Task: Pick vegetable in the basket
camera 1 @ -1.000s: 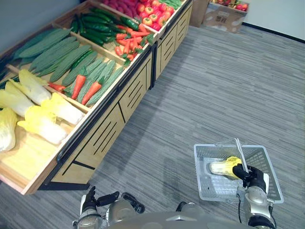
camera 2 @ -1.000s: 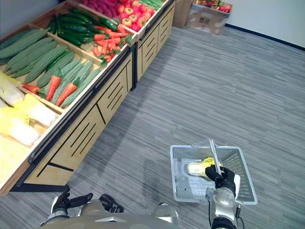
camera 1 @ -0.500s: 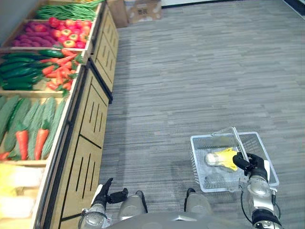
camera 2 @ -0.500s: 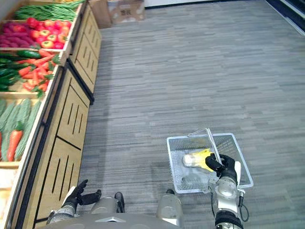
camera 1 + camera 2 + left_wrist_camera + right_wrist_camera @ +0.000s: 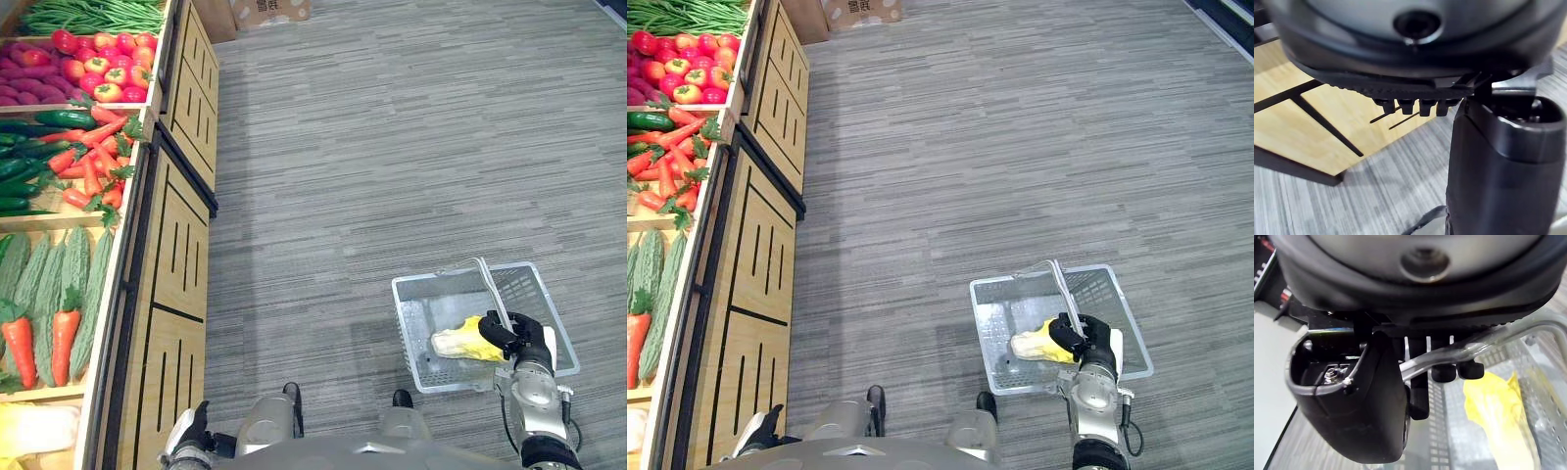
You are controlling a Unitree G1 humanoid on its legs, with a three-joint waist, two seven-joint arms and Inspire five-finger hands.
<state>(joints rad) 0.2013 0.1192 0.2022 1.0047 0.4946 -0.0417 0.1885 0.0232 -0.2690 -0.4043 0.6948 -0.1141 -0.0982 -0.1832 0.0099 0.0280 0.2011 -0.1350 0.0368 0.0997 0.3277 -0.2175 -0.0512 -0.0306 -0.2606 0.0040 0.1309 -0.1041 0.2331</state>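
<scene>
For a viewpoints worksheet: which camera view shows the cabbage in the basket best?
Left eye view: most of the cabbage shows, lying in the basket. Right eye view is similar; right wrist view gives its yellow leaves.

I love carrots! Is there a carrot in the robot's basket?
No, the basket holds just one yellow-white cabbage, no carrot.

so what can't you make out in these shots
- napa cabbage in the plastic basket: leafy end hidden behind the right hand gripping the handle, both eye views
- left hand: cut off by the left eye view's bottom edge
- cardboard box: cropped by the top edge, contents unseen
</scene>
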